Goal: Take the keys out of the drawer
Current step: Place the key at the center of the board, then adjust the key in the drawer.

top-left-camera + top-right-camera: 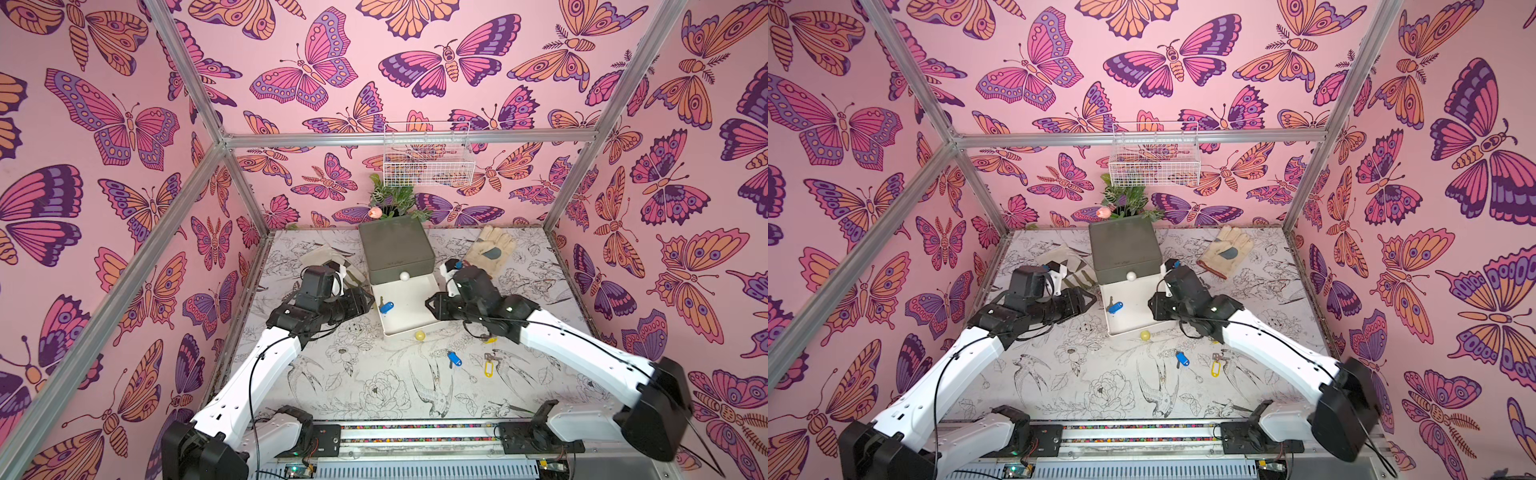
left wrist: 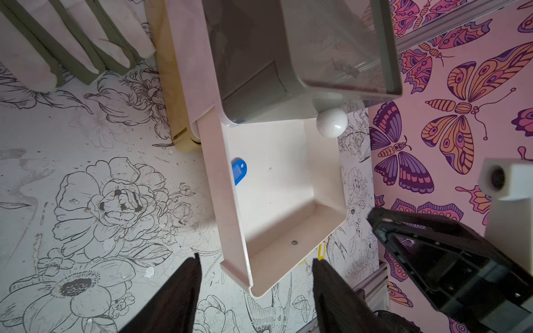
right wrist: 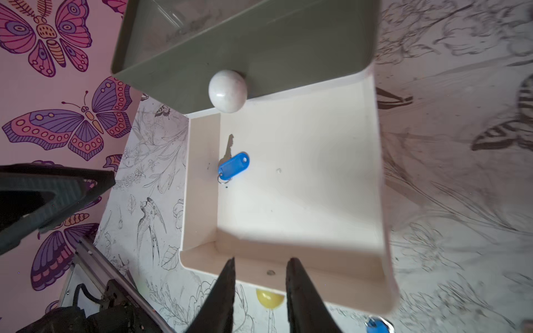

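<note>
Just ahead of the right gripper (image 3: 261,261) we see the drawer (image 3: 302,187), smooth cream plastic with a soft sheen. The blue tag (image 3: 234,165) lying in it looks like glossy plastic, and its key (image 3: 228,144) like dull grey metal. Beyond them the knob (image 3: 227,90) is a polished white ball on a matt olive cabinet (image 3: 274,43). The fingers (image 2: 178,294) of the left gripper (image 2: 256,261) are matt black and finely ribbed. Beneath them we see the table (image 2: 101,115) — a matt printed sheet, scuffed and flecked.
</note>
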Available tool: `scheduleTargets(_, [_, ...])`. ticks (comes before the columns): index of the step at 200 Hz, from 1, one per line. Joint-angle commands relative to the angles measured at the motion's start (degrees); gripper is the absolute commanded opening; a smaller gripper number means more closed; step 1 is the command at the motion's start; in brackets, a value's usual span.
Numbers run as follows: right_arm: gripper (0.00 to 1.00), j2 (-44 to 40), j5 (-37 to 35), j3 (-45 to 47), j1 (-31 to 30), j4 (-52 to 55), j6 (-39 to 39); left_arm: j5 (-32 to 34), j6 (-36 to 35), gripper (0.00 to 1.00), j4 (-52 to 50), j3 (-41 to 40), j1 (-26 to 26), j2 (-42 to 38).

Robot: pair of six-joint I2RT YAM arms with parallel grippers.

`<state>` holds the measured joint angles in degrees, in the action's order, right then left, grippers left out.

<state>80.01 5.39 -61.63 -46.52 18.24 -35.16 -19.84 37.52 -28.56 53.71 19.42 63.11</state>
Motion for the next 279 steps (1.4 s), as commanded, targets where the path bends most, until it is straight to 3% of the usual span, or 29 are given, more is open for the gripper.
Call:
scheduleTargets(1, [0.29, 4.84, 5.51, -2.35, -0.93, -7.76, -0.60, 0.48, -0.77, 0.67, -0.98, 0.87, -0.34, -0.25])
scheduleTargets(35, [0.08, 13.92, 5.47, -4.80, -2.02, -14.60, -2.64, 0.32, -1.12, 0.67, -2.52, 0.80, -0.52, -1.23])
scheduleTargets(41, [0.00, 15.09, 5.27, -5.18, -2.22, -15.23, -2.73, 0.36, -1.16, 0.67, -3.01, 0.91, -0.52, -1.30])
scheduleTargets(115, [0.00, 22.78, 1.00, -5.33, -4.98, -24.61, -4.48, 0.58, -2.29, 0.67, -6.26, 2.97, 0.00, -0.19])
scheduleTargets(168, [0.00, 27.35, 0.18, -7.18, -6.73, -25.57, -4.74, 0.75, -2.36, 0.67, -7.01, 1.86, 0.62, -0.78])
scheduleTargets(212, [0.00, 27.48, -3.31, -4.77, -8.78, -26.91, -5.27, 1.85, -2.31, 0.67, -8.16, 0.45, 0.62, -2.21])
scheduleTargets(244, [0.00, 21.68, -10.87, -4.42, -11.97, -23.97, 0.14, 2.99, -1.89, 0.67, -8.27, 0.23, 0.62, -2.55])
scheduleTargets(279, [0.00, 19.61, -15.98, -3.91, -14.99, -25.05, 0.70, 6.94, -1.42, 0.67, -11.43, 0.37, 0.62, -4.95])
